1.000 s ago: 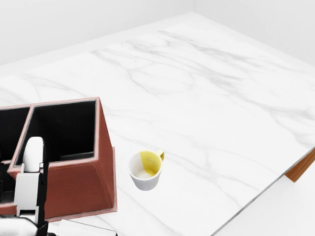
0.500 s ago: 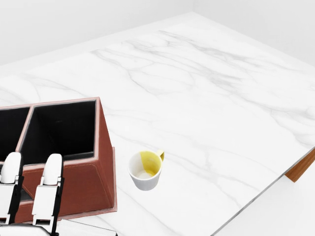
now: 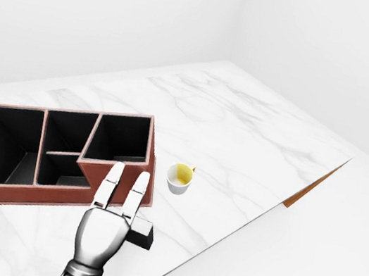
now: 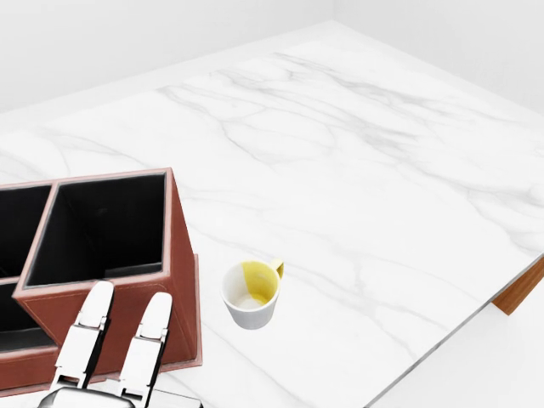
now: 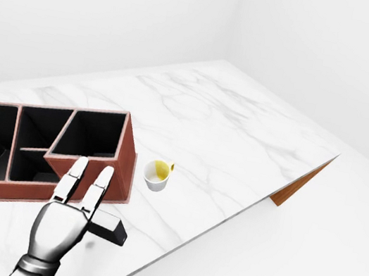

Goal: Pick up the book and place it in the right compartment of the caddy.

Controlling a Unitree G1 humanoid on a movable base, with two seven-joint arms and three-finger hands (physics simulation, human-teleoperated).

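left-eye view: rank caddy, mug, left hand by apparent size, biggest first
1. caddy, widest by far.
2. left hand, though it sits nearer the camera, so its look is inflated.
3. mug, clearly smallest.

Yellow-lined cup (image 4: 251, 295) on marble table (image 4: 357, 170)

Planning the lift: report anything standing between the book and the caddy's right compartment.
Only the brown leather caddy's near wall stands between. The black block beside the silver left hand, apparently the book, lies just right of it in the left-eye view. The white-and-yellow cup sits aside, right.
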